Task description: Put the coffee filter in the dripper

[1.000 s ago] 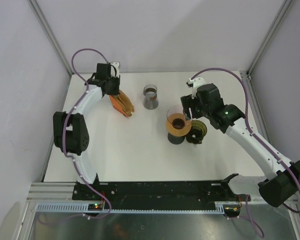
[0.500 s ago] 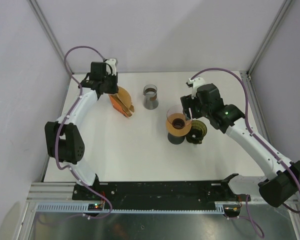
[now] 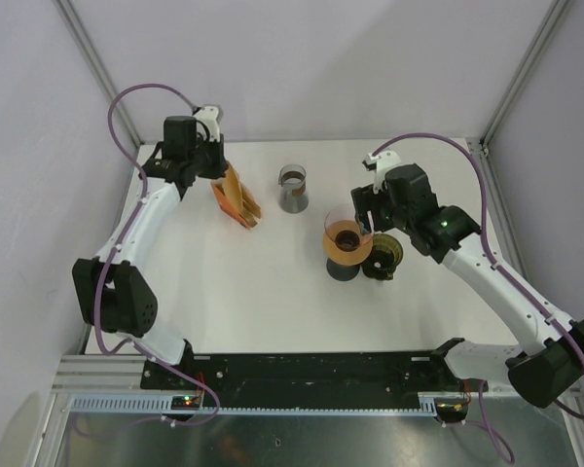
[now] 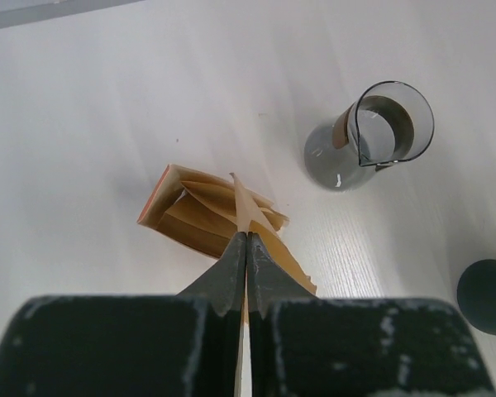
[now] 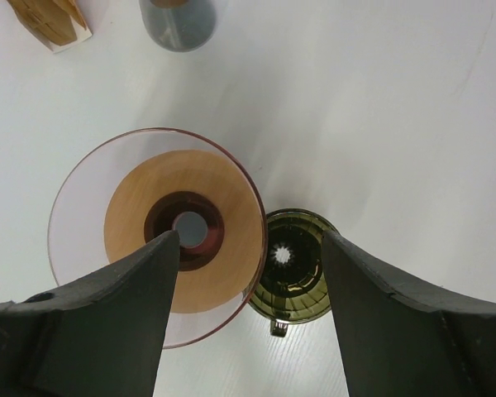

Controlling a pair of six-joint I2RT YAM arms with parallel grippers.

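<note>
My left gripper [image 3: 224, 171] is shut on one tan paper coffee filter [image 3: 233, 185], pinching its edge above the stack of filters [image 3: 244, 207] at the back left. In the left wrist view the shut gripper [image 4: 246, 236] holds the filter [image 4: 248, 207] over the stack [image 4: 190, 219]. A clear glass dripper with a wooden collar [image 3: 346, 239] stands on a dark base mid-right, with a dark green dripper [image 3: 383, 256] beside it. My right gripper [image 5: 246, 248] is open and empty, hovering over both the glass dripper [image 5: 149, 223] and the green dripper [image 5: 293, 277].
A glass carafe with a dark band [image 3: 293, 188] stands between the filter stack and the drippers; it shows in the left wrist view [image 4: 372, 136] and at the top of the right wrist view [image 5: 178, 21]. Walls and frame posts close the back and sides.
My left gripper has risen over the stack, drawing one filter up out of it. The right arm has barely moved.
</note>
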